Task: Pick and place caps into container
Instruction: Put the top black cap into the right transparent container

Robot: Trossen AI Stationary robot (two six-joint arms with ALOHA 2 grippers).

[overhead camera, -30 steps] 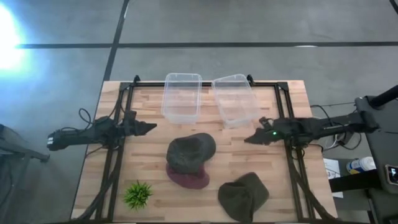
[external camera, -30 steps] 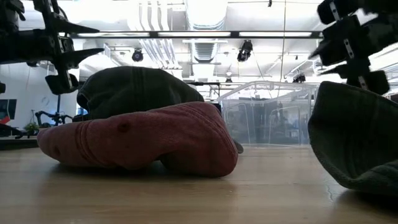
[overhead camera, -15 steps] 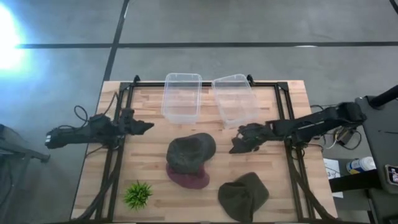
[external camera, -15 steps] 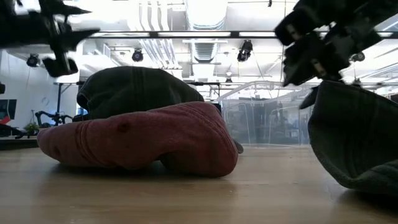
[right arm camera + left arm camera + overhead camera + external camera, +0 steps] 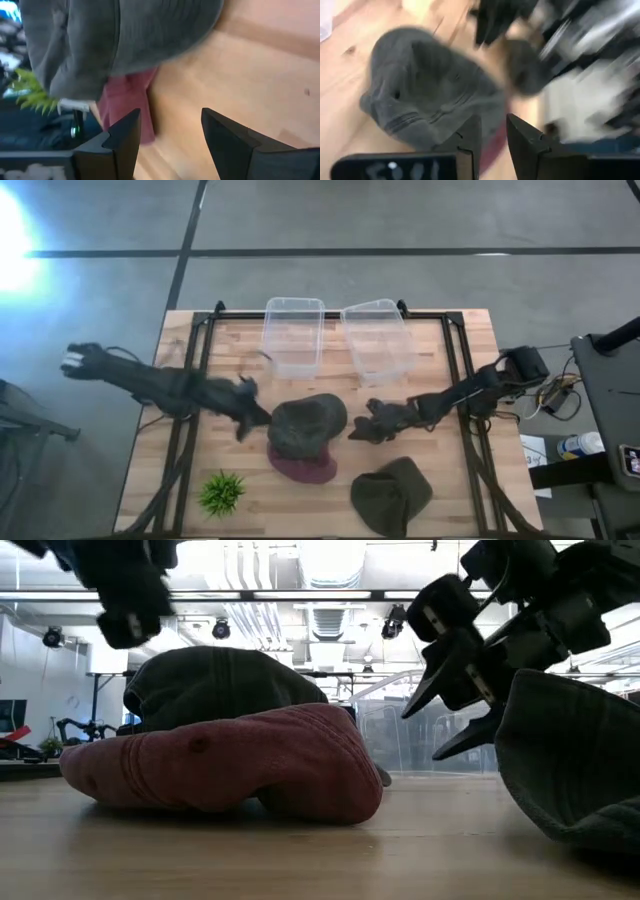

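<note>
The caps lie on the wooden table: one olive-grey cap sits mid-table, piled on top of the maroon cap, whose edge shows from under its near side, and a second olive-grey cap lies apart toward the near right corner. The stacked pair sits directly between the two pincers, the left gripper just beside its left edge and the right gripper just beside its right edge, so both arms are about equally near; which one should take it is a judgement call, though the right one looks the more ready. Its fingers stand spread apart with nothing between them; the left gripper's fingers show only a narrow gap and hold nothing. The top cap is soft ribbed fabric, domed and slumped, roughly round with no clear long axis; the maroon one beneath is flattened and creased. Two clear plastic tubs stand empty side by side at the far edge, rigid and thin-walled. A small green spiky plant stands near the front left.
</note>
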